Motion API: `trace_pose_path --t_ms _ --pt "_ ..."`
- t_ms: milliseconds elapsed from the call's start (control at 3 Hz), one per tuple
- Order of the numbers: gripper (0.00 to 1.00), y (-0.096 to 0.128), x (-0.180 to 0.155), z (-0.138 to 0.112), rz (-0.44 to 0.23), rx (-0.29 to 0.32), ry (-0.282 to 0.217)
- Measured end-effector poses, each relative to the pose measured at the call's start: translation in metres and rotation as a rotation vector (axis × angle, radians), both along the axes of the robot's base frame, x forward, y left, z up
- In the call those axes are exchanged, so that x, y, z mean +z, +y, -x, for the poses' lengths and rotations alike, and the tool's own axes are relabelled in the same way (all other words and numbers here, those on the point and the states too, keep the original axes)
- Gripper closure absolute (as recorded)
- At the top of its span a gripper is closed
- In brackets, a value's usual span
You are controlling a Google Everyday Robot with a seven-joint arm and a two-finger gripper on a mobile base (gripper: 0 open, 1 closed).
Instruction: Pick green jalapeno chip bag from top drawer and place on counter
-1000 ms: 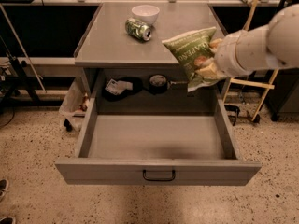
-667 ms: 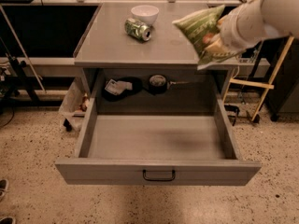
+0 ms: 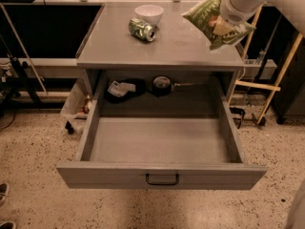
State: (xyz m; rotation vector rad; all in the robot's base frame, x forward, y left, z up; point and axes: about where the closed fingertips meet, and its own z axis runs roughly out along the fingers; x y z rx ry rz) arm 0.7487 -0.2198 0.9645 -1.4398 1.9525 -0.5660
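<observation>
The green jalapeno chip bag hangs in the air over the right rear part of the counter, above its surface. My gripper comes in from the upper right on a white arm and is shut on the bag's right side; the bag hides little of it. The top drawer is pulled wide open below the counter, its grey inside bare, its black handle on the front panel.
A green soda can lies on its side next to a white bowl at the counter's back left. Dark items sit on the shelf behind the drawer. A wooden frame stands at the right.
The arm has lifted the chip bag up and back, from beside the counter's right front corner to above the counter's right rear. The drawer, can and bowl have not moved.
</observation>
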Motion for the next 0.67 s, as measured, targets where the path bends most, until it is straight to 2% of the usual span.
trace_pose_path --t_ms 333,667 --pt "1.00 0.002 0.005 0.002 -0.008 0.003 -0.006" --pt "1.00 0.004 0.007 -0.015 -0.014 0.017 -0.055"
